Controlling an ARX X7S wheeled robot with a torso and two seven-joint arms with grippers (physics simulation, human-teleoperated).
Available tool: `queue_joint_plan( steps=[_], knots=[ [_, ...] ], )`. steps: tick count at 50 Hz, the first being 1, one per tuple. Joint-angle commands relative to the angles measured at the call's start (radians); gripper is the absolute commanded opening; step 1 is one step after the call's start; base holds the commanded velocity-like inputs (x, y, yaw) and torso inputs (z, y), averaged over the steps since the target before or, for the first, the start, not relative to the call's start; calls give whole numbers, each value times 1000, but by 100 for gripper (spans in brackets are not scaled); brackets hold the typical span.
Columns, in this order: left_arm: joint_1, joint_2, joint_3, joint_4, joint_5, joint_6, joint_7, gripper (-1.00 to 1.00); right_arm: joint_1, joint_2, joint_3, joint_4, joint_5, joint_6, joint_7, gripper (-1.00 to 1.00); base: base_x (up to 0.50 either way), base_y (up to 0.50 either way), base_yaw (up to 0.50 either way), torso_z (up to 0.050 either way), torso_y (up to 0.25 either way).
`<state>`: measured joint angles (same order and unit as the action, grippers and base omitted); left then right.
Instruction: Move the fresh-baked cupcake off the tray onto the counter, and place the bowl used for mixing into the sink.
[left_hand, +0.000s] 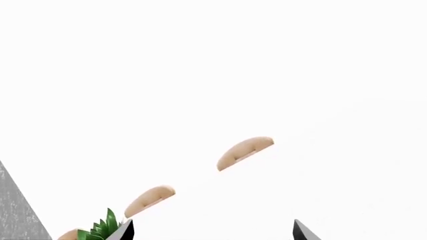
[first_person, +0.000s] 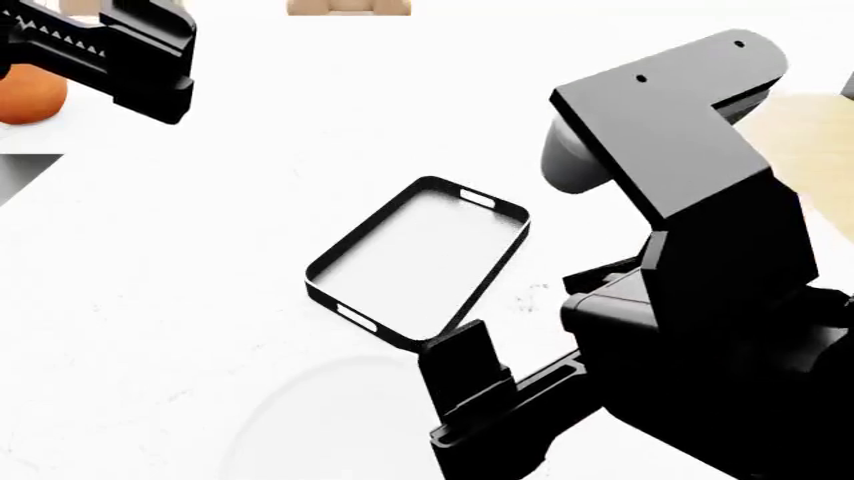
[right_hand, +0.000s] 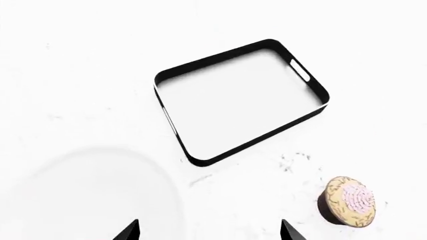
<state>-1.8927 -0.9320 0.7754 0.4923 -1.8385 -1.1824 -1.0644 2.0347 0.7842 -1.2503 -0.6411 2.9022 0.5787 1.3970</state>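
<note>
The tray lies on the white counter with nothing in it; in the head view the tray is at the middle. The cupcake stands on the counter beside the tray's corner, apart from it, and my right arm hides it in the head view. The white bowl rests on the counter near the tray; the bowl is faint in the head view. My right gripper hangs open and empty above the counter between bowl and cupcake. My left gripper is open and empty, raised at the far left. I cannot tell where the sink is.
An orange round object sits at the far left behind my left gripper. A grey patch shows at the left edge. Tan shapes and a green plant appear in the left wrist view. My right arm fills the right side.
</note>
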Motion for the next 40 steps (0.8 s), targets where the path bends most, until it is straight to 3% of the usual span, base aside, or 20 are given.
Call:
queue_joint_plan(
  steps=[1, 40],
  knots=[
    [7, -7, 2, 9, -4, 6, -5, 100, -87, 34, -38, -38, -62, -6, -34, 100, 0, 0, 0, 0, 0],
    [11, -7, 13, 11, -3, 12, -9, 100, -327, -26, -104, 17, -328, 9, -224, 100, 0, 0, 0, 0, 0]
  ],
)
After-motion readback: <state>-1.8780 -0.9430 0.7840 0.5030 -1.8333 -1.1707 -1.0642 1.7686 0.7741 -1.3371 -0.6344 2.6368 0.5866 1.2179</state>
